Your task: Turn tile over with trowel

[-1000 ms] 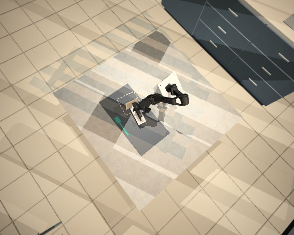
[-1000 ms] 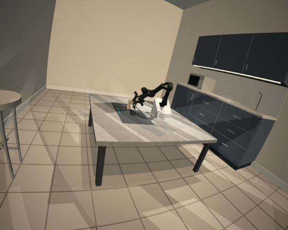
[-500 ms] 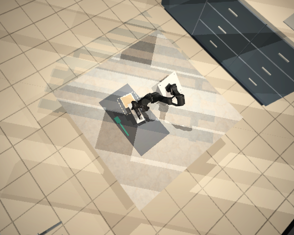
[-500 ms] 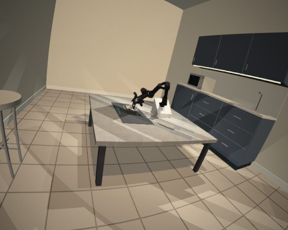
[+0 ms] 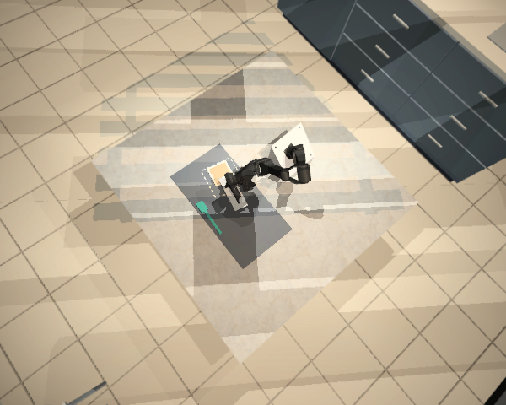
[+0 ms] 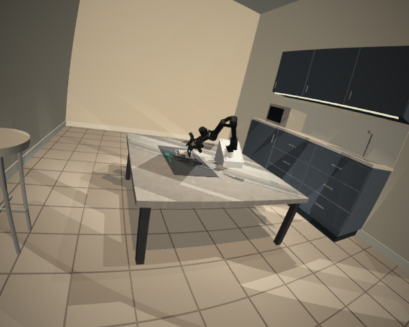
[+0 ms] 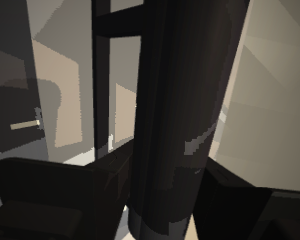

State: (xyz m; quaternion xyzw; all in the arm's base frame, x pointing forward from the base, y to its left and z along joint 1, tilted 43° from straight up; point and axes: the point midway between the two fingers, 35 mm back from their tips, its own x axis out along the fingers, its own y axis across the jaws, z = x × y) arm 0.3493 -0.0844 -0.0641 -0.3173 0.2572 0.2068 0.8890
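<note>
1. Tile (image 5: pixel 218 172) lies tan face up inside the dashed outline (image 5: pixel 204 177) on the mat (image 5: pixel 268 226), touching or just beside the gripper (image 5: pixel 232 183) at its 11 o'clock in the top view.
2. The gripper is clamped, part-way closed, on a dark round handle (image 7: pixel 170 125), which I judge to be the trowel's. A pale flat piece (image 5: pixel 238 199) under the hand runs 11 to 5 o'clock (probably its blade).
3. A green tool (image 5: pixel 209 218) lies loose on the mat at 8 o'clock from the hand, well apart from the tile.
4. Hard to make out:
   - whether the blade's edge is under the tile
   - which face carries the mark
   - the handle fills the middle of the wrist view, hiding the tile but not the pale flat piece, probably the blade
</note>
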